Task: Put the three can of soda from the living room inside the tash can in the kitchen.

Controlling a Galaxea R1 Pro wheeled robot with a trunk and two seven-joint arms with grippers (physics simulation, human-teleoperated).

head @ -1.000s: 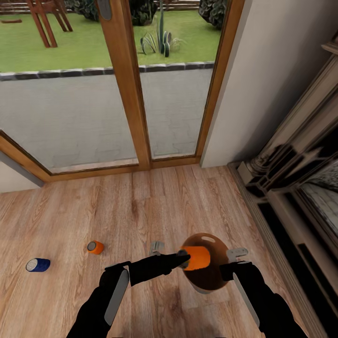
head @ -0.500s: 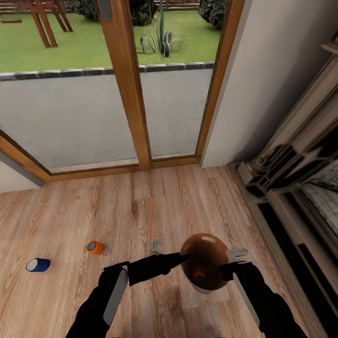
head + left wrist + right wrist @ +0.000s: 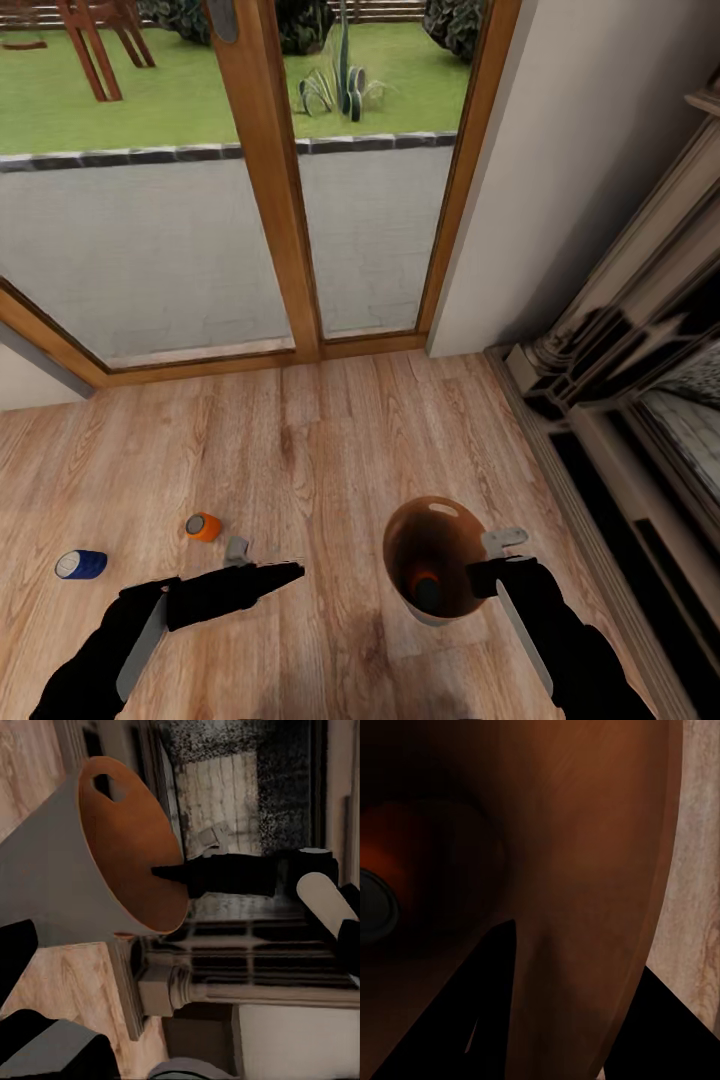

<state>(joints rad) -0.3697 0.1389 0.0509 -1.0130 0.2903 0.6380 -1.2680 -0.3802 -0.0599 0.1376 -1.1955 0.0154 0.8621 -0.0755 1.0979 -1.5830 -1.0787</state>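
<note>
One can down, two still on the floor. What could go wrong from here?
1. The right gripper pinches only the trash can's rim; the bin may tilt and spill the orange can inside.
2. The second orange can and blue can stand upright; the left gripper could knock them over.

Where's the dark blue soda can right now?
In the head view the dark blue can stands upright on the wood floor at the far left, just left of an orange can and to the left of the left gripper.
</note>
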